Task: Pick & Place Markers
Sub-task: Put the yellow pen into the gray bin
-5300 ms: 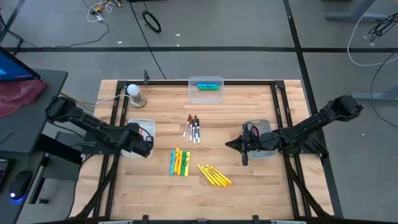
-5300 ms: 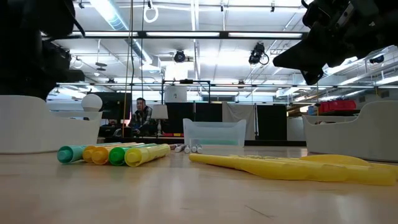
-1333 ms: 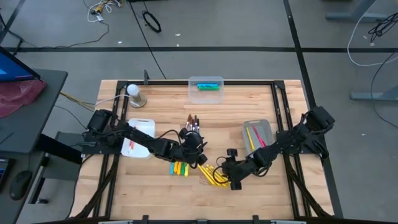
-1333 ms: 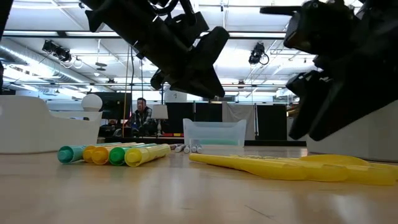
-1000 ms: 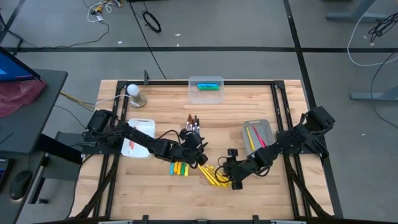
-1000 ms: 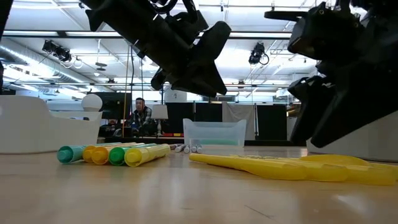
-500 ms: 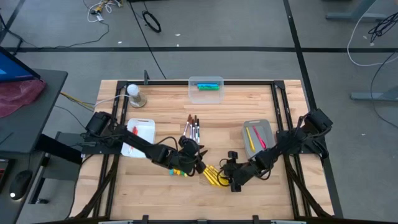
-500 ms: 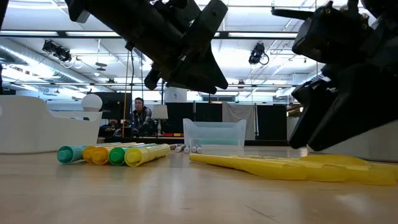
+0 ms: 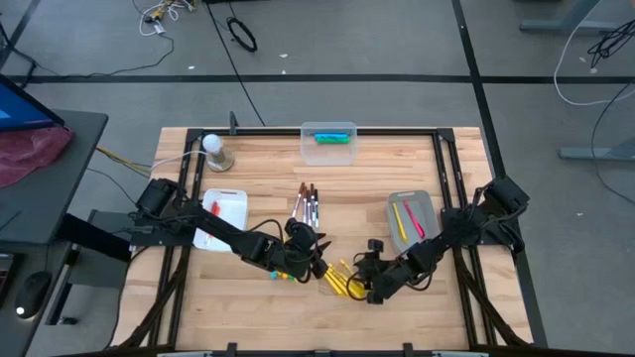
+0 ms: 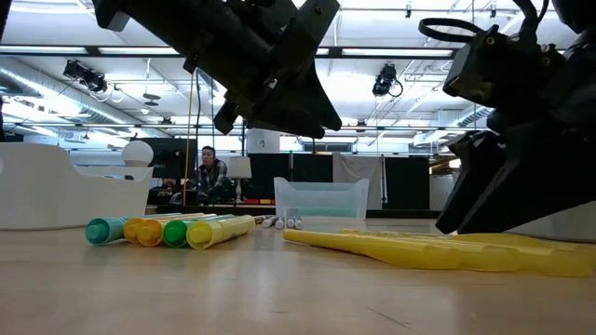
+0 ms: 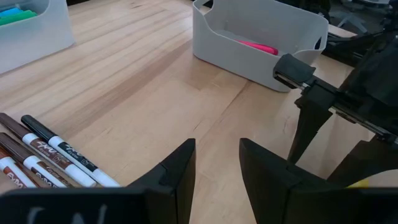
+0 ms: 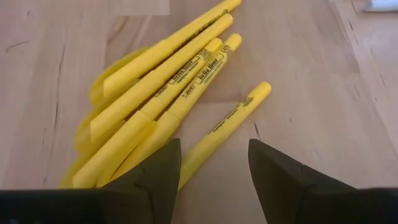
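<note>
Slim yellow markers (image 12: 180, 93) lie fanned on the wooden table (image 9: 397, 159) near its front edge. The right gripper (image 12: 211, 163) hangs open just over them, one marker showing between its fingers, nothing held. Chunky markers (image 10: 168, 229) lie side by side to their left, where the left gripper (image 11: 214, 163) hovers open and empty. White dry-erase markers (image 11: 50, 158) rest mid-table.

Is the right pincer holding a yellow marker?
No, the right pincer is open and empty, with the yellow markers lying loose on the table ahead of it.
</note>
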`<state>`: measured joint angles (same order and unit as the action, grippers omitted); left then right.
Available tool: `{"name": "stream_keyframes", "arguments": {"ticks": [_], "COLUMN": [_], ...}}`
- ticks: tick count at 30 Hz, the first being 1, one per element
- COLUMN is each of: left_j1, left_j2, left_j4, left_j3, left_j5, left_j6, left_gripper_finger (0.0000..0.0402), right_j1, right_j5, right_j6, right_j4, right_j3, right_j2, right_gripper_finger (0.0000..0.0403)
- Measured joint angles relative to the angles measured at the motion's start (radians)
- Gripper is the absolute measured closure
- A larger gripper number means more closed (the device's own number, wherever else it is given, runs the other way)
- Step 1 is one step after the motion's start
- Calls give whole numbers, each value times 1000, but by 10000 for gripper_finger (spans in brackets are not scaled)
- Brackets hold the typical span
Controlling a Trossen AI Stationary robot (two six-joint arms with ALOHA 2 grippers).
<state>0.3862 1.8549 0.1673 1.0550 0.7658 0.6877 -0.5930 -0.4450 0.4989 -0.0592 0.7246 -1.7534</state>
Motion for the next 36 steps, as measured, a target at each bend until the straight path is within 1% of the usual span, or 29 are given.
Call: {"name": "stream_keyframes", "arguments": {"ticks": [8,14,18,21,24,28,32,34,36], "left_j1": [-3,-4,-4,-3,-3,-3,-4,-3,-3], "left_j2": [0,0,0,0,0,0,0,0,0], "left_j4": [-1,0,0,-1,0,0,0,0,0], "left_j3": [0,0,0,0,0,0,0,0,0], "left_j5": [0,0,0,0,0,0,0,0,0], "left_j6": [-7,-45,-45,-45,-45,-45,-46,-46,-46], "left_gripper_finger": [273,273,273,273,273,273,273,273,273], "right_j1": [2,5,29,58,69,69,69,69,69], "right_j5": [-20,-37,-12,45,63,60,57,58,45], "right_j6": [110,122,122,111,93,81,131,162,203], "right_j4": [67,86,87,87,87,89,92,86,93], "right_j3": [2,0,-2,-1,-1,-1,-1,0,8], "right_j2": [2,1,0,2,2,1,1,6,17], "right_gripper_finger": [211,211,220,240,270,326,383,388,382]}}
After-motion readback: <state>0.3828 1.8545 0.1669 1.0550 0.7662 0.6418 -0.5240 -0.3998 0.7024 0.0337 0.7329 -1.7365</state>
